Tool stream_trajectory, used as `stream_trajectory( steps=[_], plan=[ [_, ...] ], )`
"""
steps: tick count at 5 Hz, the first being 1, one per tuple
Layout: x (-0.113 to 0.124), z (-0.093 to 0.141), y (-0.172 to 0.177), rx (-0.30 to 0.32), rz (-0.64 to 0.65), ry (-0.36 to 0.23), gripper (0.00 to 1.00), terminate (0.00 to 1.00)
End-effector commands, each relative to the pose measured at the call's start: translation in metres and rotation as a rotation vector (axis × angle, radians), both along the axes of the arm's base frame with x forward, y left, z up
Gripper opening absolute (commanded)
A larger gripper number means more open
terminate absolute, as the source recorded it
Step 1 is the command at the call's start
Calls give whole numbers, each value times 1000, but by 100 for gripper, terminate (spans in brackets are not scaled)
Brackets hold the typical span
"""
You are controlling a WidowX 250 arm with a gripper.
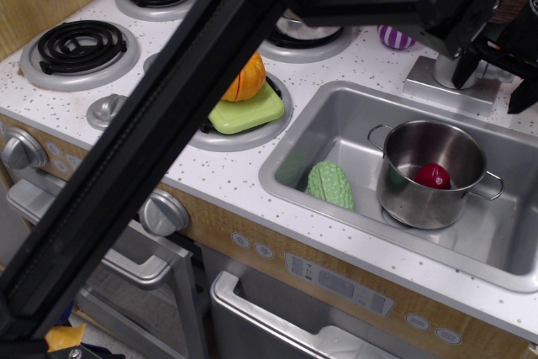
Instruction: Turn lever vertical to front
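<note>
The silver faucet post stands at the back right on its square base plate (433, 86), behind the sink. My gripper (494, 83) hangs over the post and hides most of it. One dark finger (465, 69) is left of the post and the other sits at the right, near the frame edge. A strip of silver (492, 73) shows between them, where the lever is, but I cannot make out which way the lever points. The fingers stand apart, and I cannot tell whether they touch it.
The black arm (168, 149) crosses the view diagonally. The sink (277, 176) holds a steel pot (420, 203) with a red ball (432, 176) and a green vegetable (329, 184). A purple striped ball (395, 37), an orange pumpkin (244, 80) on a green plate, burners and stove knobs (164, 212) lie to the left.
</note>
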State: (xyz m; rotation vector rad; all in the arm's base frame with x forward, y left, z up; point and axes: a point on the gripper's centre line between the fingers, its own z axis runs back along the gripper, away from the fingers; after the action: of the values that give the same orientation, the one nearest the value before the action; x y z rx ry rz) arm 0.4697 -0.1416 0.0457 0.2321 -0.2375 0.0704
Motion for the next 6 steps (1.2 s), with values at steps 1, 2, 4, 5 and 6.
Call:
stream_trajectory(
  steps=[1,2,4,5,6],
  plan=[
    [20,75,-4,-23,-29,-198,100,0],
    [28,82,-9,-4,-33,-227,100,0],
    [39,79,-9,2,-47,-269,100,0],
    [44,75,-6,-1,-50,-275,100,0],
    [44,73,-5,-5,-43,-278,0,0]
  ],
)
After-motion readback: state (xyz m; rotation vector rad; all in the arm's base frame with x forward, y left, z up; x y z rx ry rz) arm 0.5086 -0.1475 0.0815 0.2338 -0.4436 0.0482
